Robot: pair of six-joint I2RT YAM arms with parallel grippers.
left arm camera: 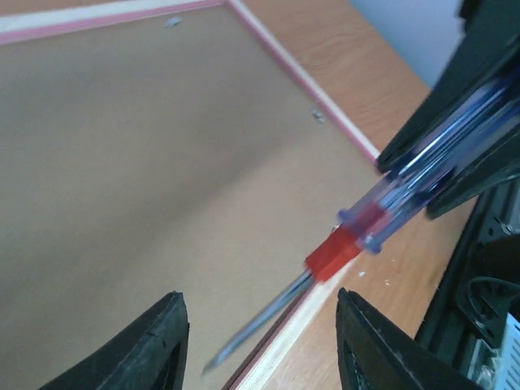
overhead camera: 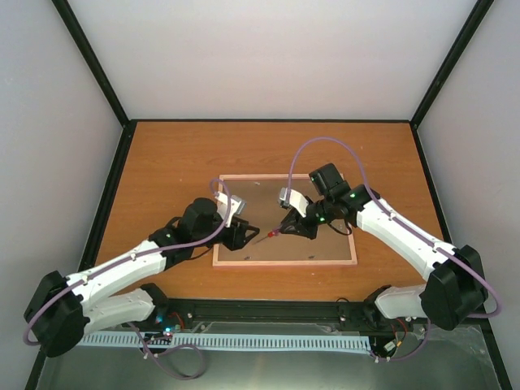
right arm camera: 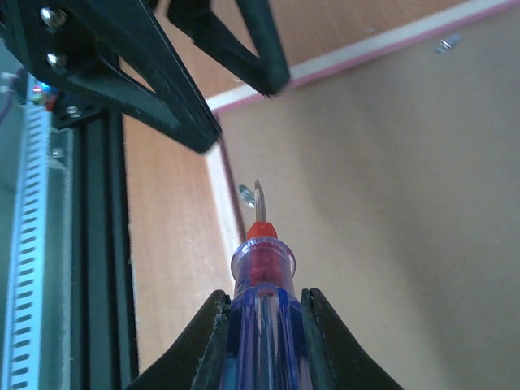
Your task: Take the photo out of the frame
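The frame (overhead camera: pixel 325 252) lies face down on the table, brown hardboard back up, with a pale wood rim and thin pink border; it also shows in the left wrist view (left arm camera: pixel 146 162) and the right wrist view (right arm camera: pixel 390 179). The photo is hidden under the back. My right gripper (overhead camera: pixel 299 227) is shut on a blue and red screwdriver (right arm camera: pixel 262 276), whose tip points at a small metal tab (right arm camera: pixel 246 192) at the left part of the frame's near edge. The screwdriver also shows in the left wrist view (left arm camera: pixel 382 219). My left gripper (overhead camera: pixel 242 233) is open and empty over the frame's near left part.
Small metal tabs (left arm camera: pixel 318 115) hold the back along the frame's rim. The black rail of the arm bases (right arm camera: pixel 97 268) runs along the table's near edge. The orange table (overhead camera: pixel 179 154) is enclosed by grey walls.
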